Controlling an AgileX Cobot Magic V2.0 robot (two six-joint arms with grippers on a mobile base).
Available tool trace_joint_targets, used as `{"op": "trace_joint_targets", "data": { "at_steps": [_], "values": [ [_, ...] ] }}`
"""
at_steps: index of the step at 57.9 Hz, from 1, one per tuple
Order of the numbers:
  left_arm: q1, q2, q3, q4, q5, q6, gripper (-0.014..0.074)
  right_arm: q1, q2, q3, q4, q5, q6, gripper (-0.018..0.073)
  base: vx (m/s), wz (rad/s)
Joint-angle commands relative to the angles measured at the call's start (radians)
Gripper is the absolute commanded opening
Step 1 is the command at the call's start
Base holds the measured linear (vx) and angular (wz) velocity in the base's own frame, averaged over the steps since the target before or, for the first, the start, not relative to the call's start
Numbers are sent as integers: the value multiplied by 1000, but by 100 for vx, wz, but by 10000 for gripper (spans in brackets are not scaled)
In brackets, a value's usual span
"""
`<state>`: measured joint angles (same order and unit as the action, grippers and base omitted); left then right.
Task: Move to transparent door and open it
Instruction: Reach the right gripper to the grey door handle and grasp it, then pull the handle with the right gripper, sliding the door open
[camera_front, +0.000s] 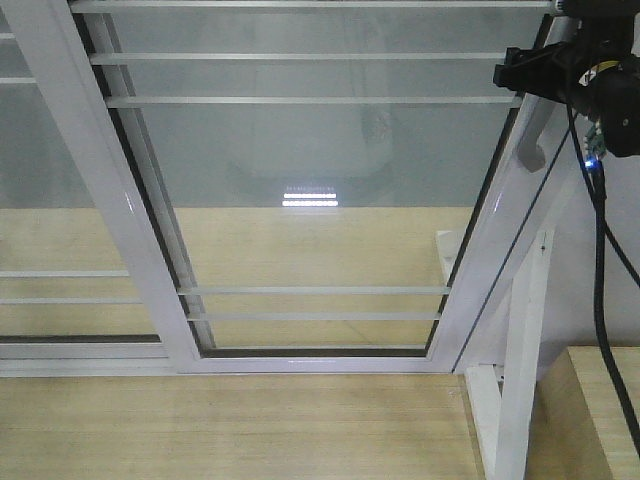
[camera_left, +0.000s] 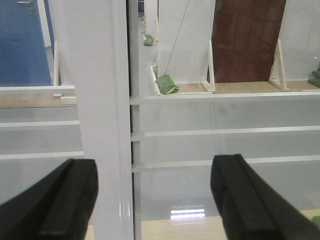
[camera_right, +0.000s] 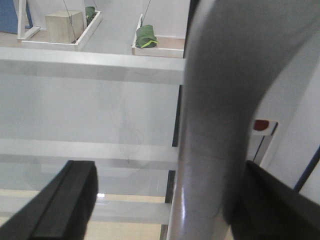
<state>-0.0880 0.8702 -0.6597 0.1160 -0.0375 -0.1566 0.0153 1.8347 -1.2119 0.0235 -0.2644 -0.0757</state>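
The transparent door (camera_front: 320, 150) fills the front view, a glass panel with thin white bars in a glossy white frame (camera_front: 480, 250). Its curved grey handle (camera_front: 540, 140) sits on the right stile. My right gripper (camera_front: 535, 75) is at that handle. In the right wrist view the handle (camera_right: 215, 125) stands between the open fingers of the right gripper (camera_right: 167, 200), close against the right finger (camera_right: 272, 205) and well apart from the left finger (camera_right: 65, 200). My left gripper (camera_left: 155, 200) is open with nothing held, facing a white vertical stile (camera_left: 100, 125) and the glass.
A second white-framed glass panel (camera_front: 40, 240) overlaps on the left. A white stand (camera_front: 520, 380) and a wooden box (camera_front: 600, 400) are at the lower right on the wood floor (camera_front: 230, 430). A black cable (camera_front: 600, 280) hangs from the right arm. Green bags (camera_left: 167, 84) lie beyond the glass.
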Motion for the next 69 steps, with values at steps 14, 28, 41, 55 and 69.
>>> {"op": "trace_joint_targets", "data": {
  "at_steps": [14, 28, 41, 55, 69],
  "values": [
    [-4, -7, -38, -4, -75, -1, 573, -3, -41, -40, -3, -119, -9, 136, 0, 0],
    [-4, -7, -38, -4, -75, -1, 573, 25, -41, -39, -3, -113, -2, 21, 0, 0],
    [-4, -7, -38, -4, -74, -1, 573, 86, -41, -39, -4, -115, -3, 27, 0, 0],
    [-4, -7, -38, -4, -73, -1, 573, 149, -41, -39, -3, -124, -3, 30, 0, 0],
    [-4, -7, -38, -4, -73, -1, 565, 221, -41, -39, -3, -138, -3, 30, 0, 0]
  ]
}}
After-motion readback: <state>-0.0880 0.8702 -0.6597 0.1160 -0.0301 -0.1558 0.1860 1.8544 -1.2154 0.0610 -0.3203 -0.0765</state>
